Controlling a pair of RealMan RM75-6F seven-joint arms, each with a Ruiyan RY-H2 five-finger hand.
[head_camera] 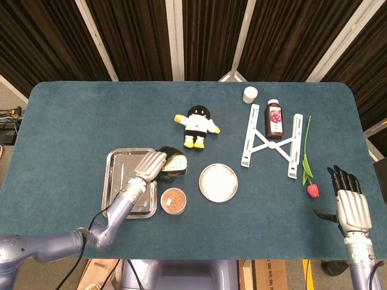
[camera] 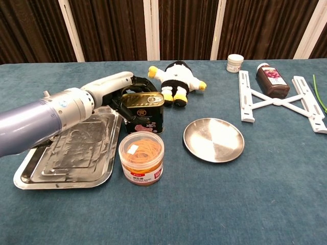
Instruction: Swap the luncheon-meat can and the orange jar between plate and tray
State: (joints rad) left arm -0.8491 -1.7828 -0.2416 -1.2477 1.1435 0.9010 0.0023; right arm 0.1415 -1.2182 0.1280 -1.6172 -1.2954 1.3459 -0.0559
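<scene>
The luncheon-meat can [head_camera: 176, 164] [camera: 144, 113] stands on the table beside the right rim of the steel tray [head_camera: 124, 181] [camera: 66, 148]. My left hand [head_camera: 151, 166] [camera: 110, 89] wraps it, dark fingers curled behind the can and the thumb at its front left. The orange jar [head_camera: 173, 200] [camera: 141, 158] stands on the table just in front of the can. An empty round steel plate [head_camera: 218, 182] [camera: 213, 139] lies to the right of both. My right hand [head_camera: 352, 206] hangs open at the table's right front edge, holding nothing; the chest view does not show it.
A plush toy [head_camera: 196, 127] [camera: 176, 76] lies just behind the can. Further right are a white folding stand [head_camera: 272, 142] [camera: 278, 99] with a dark bottle [head_camera: 274, 119] between its rails, a small white jar [head_camera: 250, 95] and a tulip [head_camera: 309, 181].
</scene>
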